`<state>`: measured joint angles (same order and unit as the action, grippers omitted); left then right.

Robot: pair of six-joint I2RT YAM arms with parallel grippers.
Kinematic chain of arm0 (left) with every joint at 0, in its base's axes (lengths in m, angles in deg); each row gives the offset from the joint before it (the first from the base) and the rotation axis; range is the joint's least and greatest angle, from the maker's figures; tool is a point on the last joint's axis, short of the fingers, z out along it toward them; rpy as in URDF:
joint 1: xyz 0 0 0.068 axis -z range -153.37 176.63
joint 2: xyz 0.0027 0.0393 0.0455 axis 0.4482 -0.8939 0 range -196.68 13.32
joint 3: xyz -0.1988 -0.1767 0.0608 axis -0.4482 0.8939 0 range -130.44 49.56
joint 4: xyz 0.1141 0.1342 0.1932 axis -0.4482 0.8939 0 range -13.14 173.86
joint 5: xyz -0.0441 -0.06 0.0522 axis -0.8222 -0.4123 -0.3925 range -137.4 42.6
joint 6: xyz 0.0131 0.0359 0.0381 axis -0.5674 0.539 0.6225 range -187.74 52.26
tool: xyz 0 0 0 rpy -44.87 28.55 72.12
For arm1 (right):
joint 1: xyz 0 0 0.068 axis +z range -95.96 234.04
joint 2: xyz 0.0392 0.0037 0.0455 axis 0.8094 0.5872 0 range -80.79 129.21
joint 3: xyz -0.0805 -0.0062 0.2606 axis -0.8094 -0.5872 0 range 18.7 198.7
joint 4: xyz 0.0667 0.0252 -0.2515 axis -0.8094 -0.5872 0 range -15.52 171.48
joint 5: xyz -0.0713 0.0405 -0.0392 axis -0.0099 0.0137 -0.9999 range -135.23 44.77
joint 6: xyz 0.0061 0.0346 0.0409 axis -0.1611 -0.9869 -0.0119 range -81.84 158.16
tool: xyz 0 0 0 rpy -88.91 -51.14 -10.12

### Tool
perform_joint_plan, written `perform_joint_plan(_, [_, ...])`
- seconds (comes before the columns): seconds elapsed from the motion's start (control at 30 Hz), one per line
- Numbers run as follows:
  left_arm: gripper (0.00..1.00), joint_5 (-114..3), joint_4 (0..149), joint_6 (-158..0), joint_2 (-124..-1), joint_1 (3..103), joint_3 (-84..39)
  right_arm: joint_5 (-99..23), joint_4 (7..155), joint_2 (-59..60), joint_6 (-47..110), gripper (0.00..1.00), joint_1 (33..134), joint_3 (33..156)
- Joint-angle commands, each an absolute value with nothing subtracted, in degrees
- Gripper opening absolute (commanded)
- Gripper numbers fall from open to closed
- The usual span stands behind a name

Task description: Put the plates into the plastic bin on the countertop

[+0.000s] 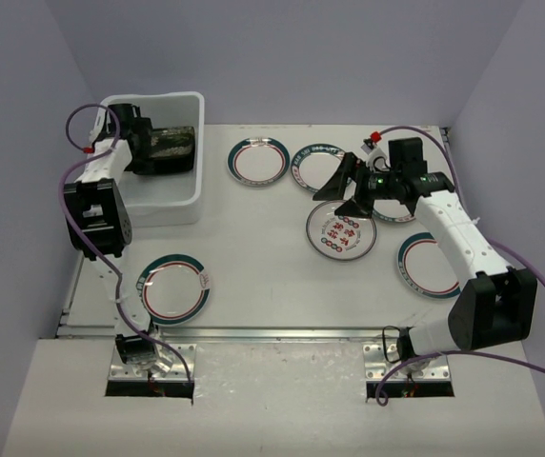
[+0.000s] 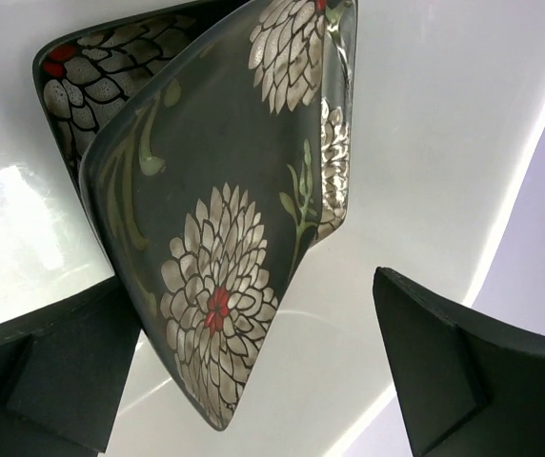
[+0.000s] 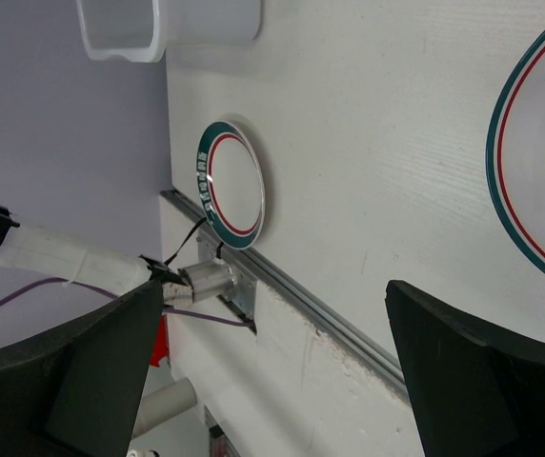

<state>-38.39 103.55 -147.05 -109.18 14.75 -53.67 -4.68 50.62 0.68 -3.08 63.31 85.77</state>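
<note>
The white plastic bin (image 1: 163,208) stands at the far left of the countertop (image 1: 253,248). Two square black flowered plates (image 1: 171,147) lie in it, the upper one (image 2: 215,190) tilted over the lower one (image 2: 82,71). My left gripper (image 1: 149,148) is inside the bin, open (image 2: 263,381), with a corner of the upper plate beside its left finger (image 2: 53,371). My right gripper (image 1: 351,188) is open and empty (image 3: 272,371), hovering over a round plate with red markings (image 1: 341,231). Other round teal-red rimmed plates lie at the far middle (image 1: 259,160), beside it (image 1: 315,164), at the right (image 1: 429,265) and the near left (image 1: 173,288).
Another round plate (image 1: 394,215) shows partly under my right arm. A metal strip (image 1: 282,333) runs along the near table edge; it also shows in the right wrist view (image 3: 330,314), with the near-left plate (image 3: 232,186) and the bin (image 3: 168,24). Lilac walls enclose the table.
</note>
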Motion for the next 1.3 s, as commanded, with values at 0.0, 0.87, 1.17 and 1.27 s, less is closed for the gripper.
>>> perform_joint_plan(0.0, [1.0, -46.19, 103.8, -145.76, -110.37, 13.45, -59.96, -4.22, 51.07, -0.06, -1.44, 0.99, 65.23, 86.69])
perform_joint_plan(0.87, [1.0, -55.1, 126.46, -134.52, -120.66, 12.48, -75.43, -2.92, 53.22, -1.42, -2.26, 0.99, 68.59, 84.38])
perform_joint_plan(1.17, [1.0, -59.62, 114.76, -128.12, -110.93, 11.89, -76.63, 1.02, 56.45, 0.46, -1.05, 0.99, 73.28, 85.5])
perform_joint_plan(1.27, [1.0, -60.12, 113.92, -122.9, -104.12, 11.7, -79.24, -1.92, 56.43, 2.63, -0.09, 0.99, 78.5, 88.11])
